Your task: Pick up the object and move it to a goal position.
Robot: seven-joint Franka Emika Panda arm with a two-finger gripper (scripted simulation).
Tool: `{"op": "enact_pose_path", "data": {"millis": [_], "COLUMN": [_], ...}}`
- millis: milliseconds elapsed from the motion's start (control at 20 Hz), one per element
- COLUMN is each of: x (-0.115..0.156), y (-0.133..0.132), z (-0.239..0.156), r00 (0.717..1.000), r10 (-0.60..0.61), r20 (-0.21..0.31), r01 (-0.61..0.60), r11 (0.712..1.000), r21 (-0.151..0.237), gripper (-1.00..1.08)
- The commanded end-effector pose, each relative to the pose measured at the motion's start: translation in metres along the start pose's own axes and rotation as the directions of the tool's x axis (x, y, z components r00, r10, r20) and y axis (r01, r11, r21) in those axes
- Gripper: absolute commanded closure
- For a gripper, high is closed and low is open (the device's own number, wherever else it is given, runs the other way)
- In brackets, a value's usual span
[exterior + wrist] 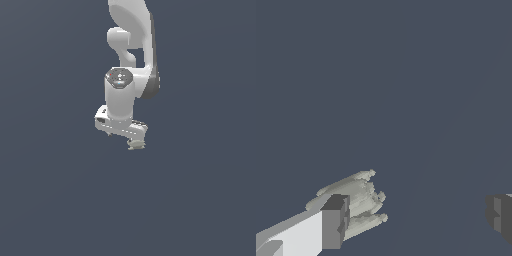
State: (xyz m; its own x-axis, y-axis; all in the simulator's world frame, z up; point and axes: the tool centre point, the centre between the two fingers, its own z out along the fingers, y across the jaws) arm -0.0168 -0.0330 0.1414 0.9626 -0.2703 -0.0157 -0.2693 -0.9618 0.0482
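The arm (131, 65), smooth white with grey joints, hung over a plain dark blue-grey surface (50, 200) that ran unbroken to every frame edge, with open room on all sides. The gripper (416, 220) had its fingers wide apart; the dark pad (334, 222) of one finger touched the object (363, 200), the other finger stood well clear. The object was tiny, pale beige-grey, lumpy and knobbly, just below the hand in the exterior view.

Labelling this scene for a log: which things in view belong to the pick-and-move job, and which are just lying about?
Belongs to the job:
- the object, pale and knobbly, beside one of the fingers
- the gripper, fingers wide apart

Just lying about:
- nothing else; only the plain dark surface
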Motion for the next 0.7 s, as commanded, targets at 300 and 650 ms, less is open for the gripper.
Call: {"op": "enact_pose_path", "data": {"millis": [300, 650], "x": [-0.01, -0.019], "y": [-0.014, -0.025], "z": [0.01, 0.017], "r00": [0.977, 0.924], "r10": [0.212, 0.381], "r20": [0.001, 0.006], "r01": [-0.212, -0.381], "r11": [0.977, 0.924], "r21": [0.013, 0.021], "gripper": [-0.92, -0.92]}}
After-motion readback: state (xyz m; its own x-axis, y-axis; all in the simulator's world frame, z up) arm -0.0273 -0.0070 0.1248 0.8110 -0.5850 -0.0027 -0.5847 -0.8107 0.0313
